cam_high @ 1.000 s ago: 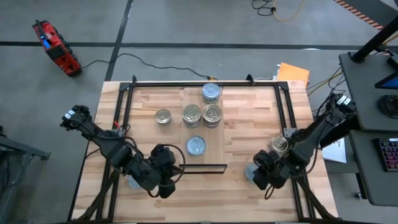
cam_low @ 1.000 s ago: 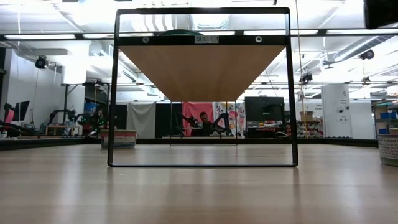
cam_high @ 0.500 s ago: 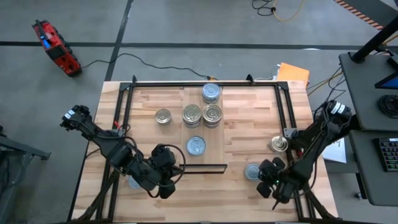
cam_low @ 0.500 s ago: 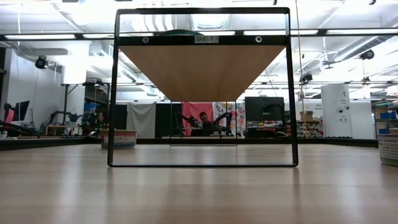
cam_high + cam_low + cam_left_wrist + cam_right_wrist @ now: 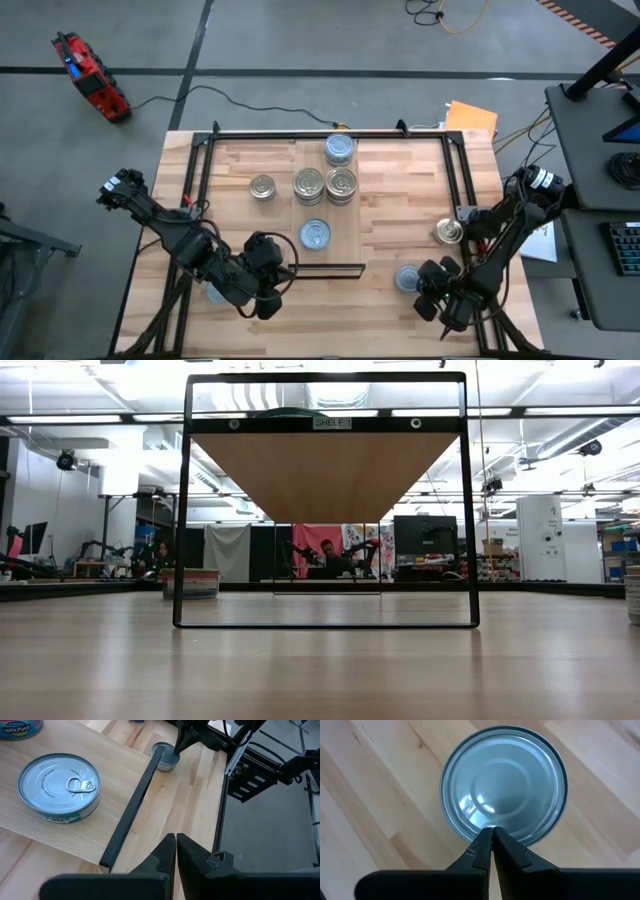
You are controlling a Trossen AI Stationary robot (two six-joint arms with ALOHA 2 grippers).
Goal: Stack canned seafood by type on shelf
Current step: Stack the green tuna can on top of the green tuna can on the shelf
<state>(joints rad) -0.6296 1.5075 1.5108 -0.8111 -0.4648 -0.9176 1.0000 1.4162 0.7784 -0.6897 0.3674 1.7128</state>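
The shelf (image 5: 345,215) is a pale plank with a dark front edge (image 5: 131,812). Several tins stand on it, among them a pull-tab tin (image 5: 315,234) (image 5: 59,787) near the front edge and blue-topped tins (image 5: 339,150) at the back. On the table stand one tin (image 5: 263,187) left of the shelf, a gold-topped one (image 5: 449,232) at the right and a blue-grey-topped tin (image 5: 405,277) (image 5: 504,782) near the front right. My right gripper (image 5: 419,284) (image 5: 490,831) is shut, its tips at that tin's rim. My left gripper (image 5: 268,303) (image 5: 176,839) is shut, above the table near the shelf's front left corner. My right gripper points steeply down with its shut fingertips (image 5: 485,836) over the rim of the tin's top (image 5: 490,822), on the side toward the table's near right corner. I cannot tell whether they touch it. The tin stands upright on the table.
A black metal frame (image 5: 200,180) runs round the table and stands as a gate (image 5: 330,500) in the low view. Another tin (image 5: 214,294) lies half hidden under my left arm. Bare wood shows between the shelf and the right-hand tins.
My right gripper has swung toward the table's near right corner and sunk, uncovering the blue-grey tin that it stood over. It stays shut. The tin has shifted a little toward the same corner.
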